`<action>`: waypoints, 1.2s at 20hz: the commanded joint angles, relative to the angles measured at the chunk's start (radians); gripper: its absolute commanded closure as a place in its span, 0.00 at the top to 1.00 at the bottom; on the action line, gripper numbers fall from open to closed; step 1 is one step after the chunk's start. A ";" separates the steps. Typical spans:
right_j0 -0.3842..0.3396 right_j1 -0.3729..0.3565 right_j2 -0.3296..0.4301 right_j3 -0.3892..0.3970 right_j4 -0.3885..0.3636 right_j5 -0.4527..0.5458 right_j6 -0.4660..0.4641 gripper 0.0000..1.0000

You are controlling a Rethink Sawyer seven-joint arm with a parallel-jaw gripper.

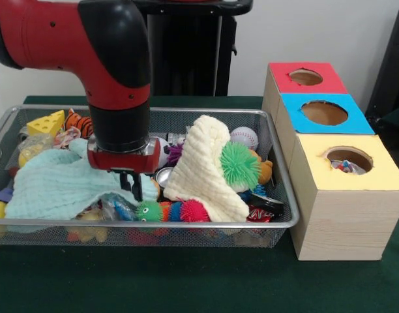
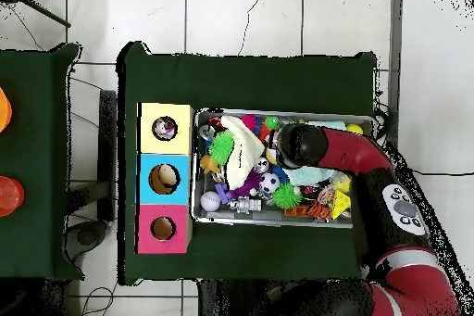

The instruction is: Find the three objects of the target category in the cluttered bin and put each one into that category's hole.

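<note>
The wire mesh bin (image 1: pixel 186 225) is full of toys; it also shows in the overhead view (image 2: pixel 278 223). My gripper (image 1: pixel 132 186) is lowered into the bin at the edge of a mint knitted cloth (image 1: pixel 56 186), just above a crinkly clear wrapper (image 1: pixel 116 208) at the front wall. Another crumpled clear wrapper (image 1: pixel 34 146) lies at the bin's left end. A printed wrapper (image 1: pixel 346 166) lies inside the yellow-topped hole (image 1: pixel 369 179), and shows from overhead (image 2: pixel 165 128) too. In the overhead view the arm's wrist hides the gripper.
A cream knitted cloth (image 1: pixel 203 166) with a green spiky ball (image 1: pixel 238 165) stands right of the gripper. Cheese wedge (image 1: pixel 47 122), tiger toy (image 1: pixel 77 122) and a white ball (image 1: pixel 244 137) lie at the back. Blue-topped (image 1: pixel 325 113) and red-topped (image 1: pixel 306 77) holes sit behind the yellow one.
</note>
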 commanded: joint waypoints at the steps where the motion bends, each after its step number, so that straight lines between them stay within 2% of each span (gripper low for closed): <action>1: 0.068 -0.210 0.047 0.126 0.068 0.137 0.063 0.00; 5: 0.096 -0.259 0.052 0.130 0.094 0.192 0.056 0.00; 9: 0.142 -0.303 0.017 0.120 0.104 0.262 0.073 0.00; 14: 0.174 -0.334 -0.005 0.177 0.124 0.214 0.123 0.00; 24: 0.288 -0.412 -0.084 0.229 0.145 0.203 0.210 0.00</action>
